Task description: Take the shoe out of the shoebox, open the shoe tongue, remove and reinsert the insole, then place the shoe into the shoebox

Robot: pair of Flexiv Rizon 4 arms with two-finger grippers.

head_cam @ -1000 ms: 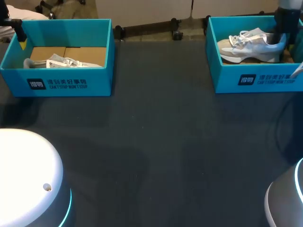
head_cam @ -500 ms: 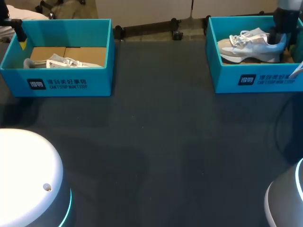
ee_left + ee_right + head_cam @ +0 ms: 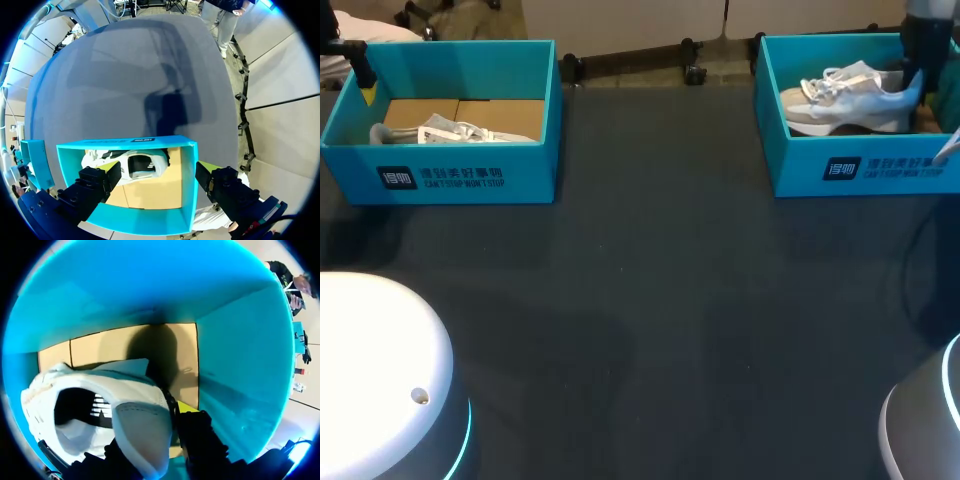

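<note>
Right shoe (image 3: 850, 100) has risen a little at the heel since a second ago; toe sits lower, still inside the right shoebox (image 3: 860, 172) at the table's (image 3: 670, 300) far right. Right gripper (image 3: 152, 440) is clamped on the heel, one finger inside the collar and the other behind it, with a yellow tip showing against the heel's back. In the right wrist view, cardboard floor and teal walls lie ahead of the shoe. Left gripper (image 3: 159, 182) hangs over the left shoebox (image 3: 440, 178) at the far left, fingers spread wide and touching nothing. Left shoe (image 3: 132, 166) stands upright on that box's floor, ahead of the open fingers.
</note>
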